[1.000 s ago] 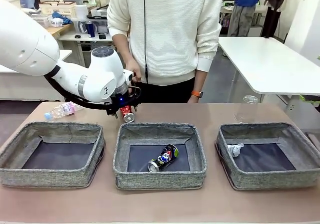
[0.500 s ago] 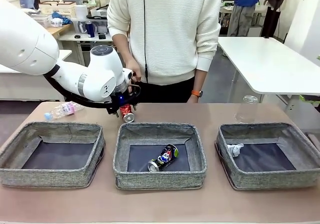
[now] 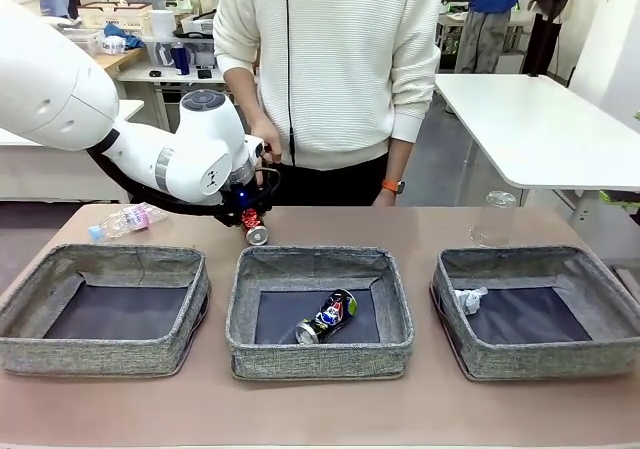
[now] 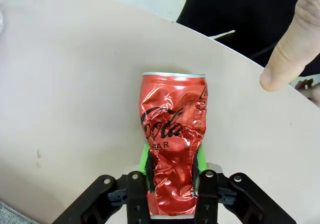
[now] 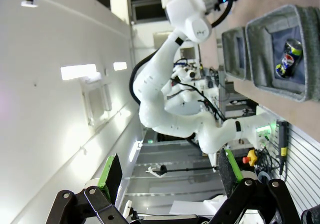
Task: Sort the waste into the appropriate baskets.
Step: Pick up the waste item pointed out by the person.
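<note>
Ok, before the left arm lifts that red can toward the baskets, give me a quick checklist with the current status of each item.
1. Left gripper shut on the crushed red can: ok.
2. Green pads on both sides of the can: ok.
3. Person's hand clear of the lift: not ok, it hovers close beside the can, not touching.
4. Room in the middle basket beside the dark can: ok.
5. Right gripper open, away from the table: ok.
</note>
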Robot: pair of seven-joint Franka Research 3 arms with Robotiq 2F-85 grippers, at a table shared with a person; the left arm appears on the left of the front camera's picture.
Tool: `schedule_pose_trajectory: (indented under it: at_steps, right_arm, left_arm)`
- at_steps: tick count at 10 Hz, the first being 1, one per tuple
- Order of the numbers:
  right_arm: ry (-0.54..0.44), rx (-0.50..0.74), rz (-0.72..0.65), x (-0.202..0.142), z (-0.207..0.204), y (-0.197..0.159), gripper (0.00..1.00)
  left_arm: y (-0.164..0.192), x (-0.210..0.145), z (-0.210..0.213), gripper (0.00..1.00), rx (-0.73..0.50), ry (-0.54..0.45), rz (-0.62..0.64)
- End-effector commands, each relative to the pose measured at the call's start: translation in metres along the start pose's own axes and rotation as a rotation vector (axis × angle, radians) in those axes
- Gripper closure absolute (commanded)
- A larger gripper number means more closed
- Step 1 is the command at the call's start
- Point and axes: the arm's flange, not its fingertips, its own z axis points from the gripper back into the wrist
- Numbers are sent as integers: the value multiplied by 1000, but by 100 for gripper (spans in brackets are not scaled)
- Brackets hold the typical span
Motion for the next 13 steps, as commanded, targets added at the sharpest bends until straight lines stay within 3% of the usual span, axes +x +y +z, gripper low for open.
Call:
schedule_pose_trajectory:
  at_steps: [1, 5, 7, 10, 13]
  right_arm:
    - [3, 17, 20, 1, -1, 2, 0]
    - [3, 17, 20, 1, -1, 2, 0]
    - [3, 17, 20, 1, -1, 2, 0]
    - [3, 17, 20, 1, -1, 2, 0]
    - [3, 17, 20, 1, -1, 2, 0]
  left_arm:
    - [-4, -1, -1, 100, 12, -29, 30]
    - [-4, 1, 1, 100, 9, -27, 43]
    - [2, 1, 25, 100, 72, 3, 43]
    - [28, -23, 121, 100, 115, 100, -30]
    - [61, -55, 213, 100, -39, 258, -230]
